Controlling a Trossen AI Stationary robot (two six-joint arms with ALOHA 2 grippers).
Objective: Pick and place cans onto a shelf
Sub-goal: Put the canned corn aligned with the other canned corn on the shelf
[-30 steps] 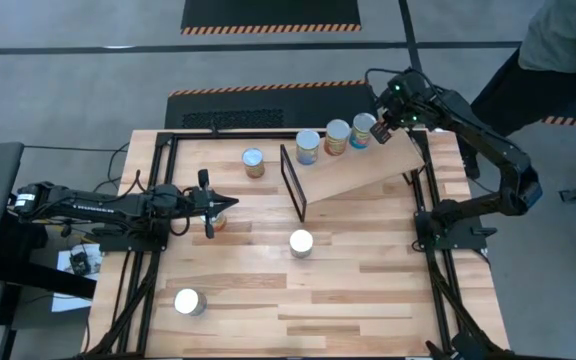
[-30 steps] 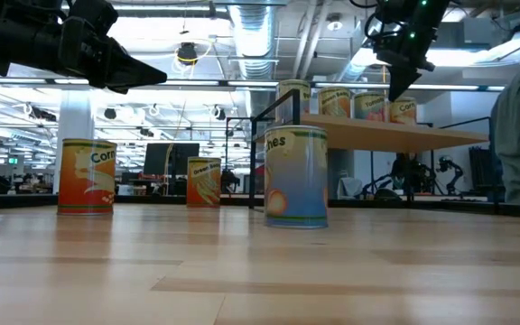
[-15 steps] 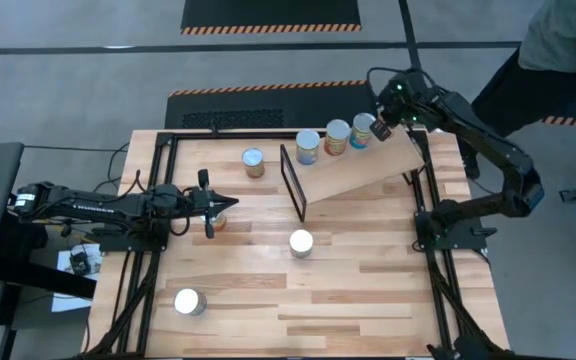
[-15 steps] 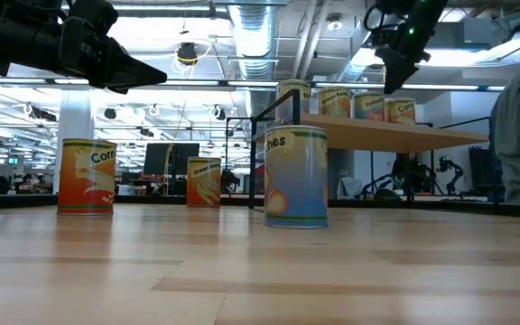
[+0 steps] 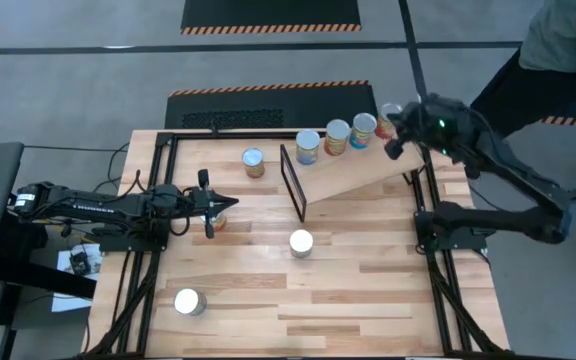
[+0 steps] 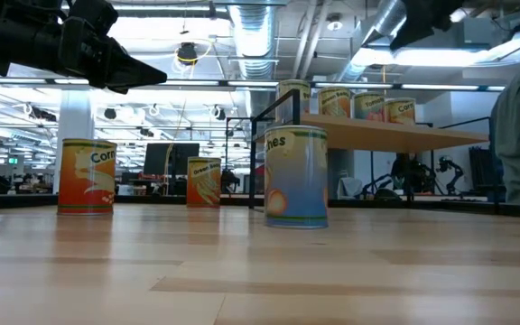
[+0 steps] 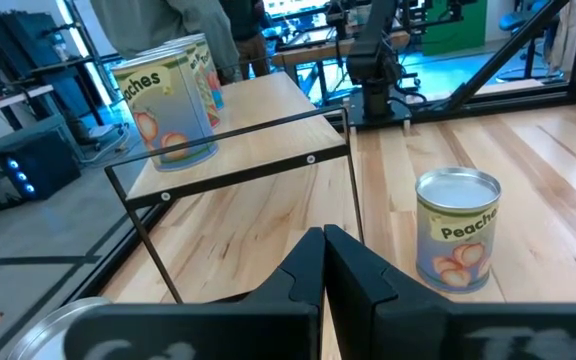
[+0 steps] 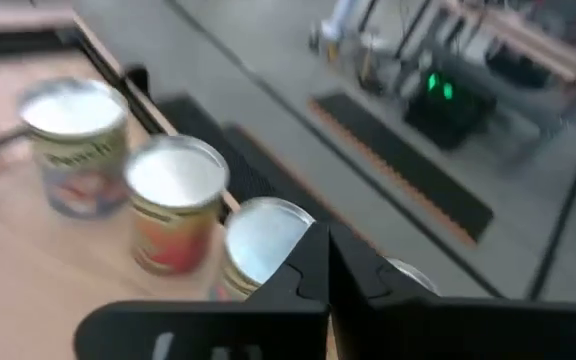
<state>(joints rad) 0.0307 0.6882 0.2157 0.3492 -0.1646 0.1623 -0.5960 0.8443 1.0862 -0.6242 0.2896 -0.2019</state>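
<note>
While over shelf (image 5: 353, 170), right hand (image 5: 396, 147) shut, empty.

Fourth shelf can (image 5: 389, 112) partly under right arm

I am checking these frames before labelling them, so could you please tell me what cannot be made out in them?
- Fourth can on the shelf: in the high view the right hand covers part of it; in the right wrist view its own fingers hide it.
- Can beside the left hand: the hand overlaps it in the high view, so its label is unreadable.
- Right wrist view: motion blur makes the labels illegible.
</note>
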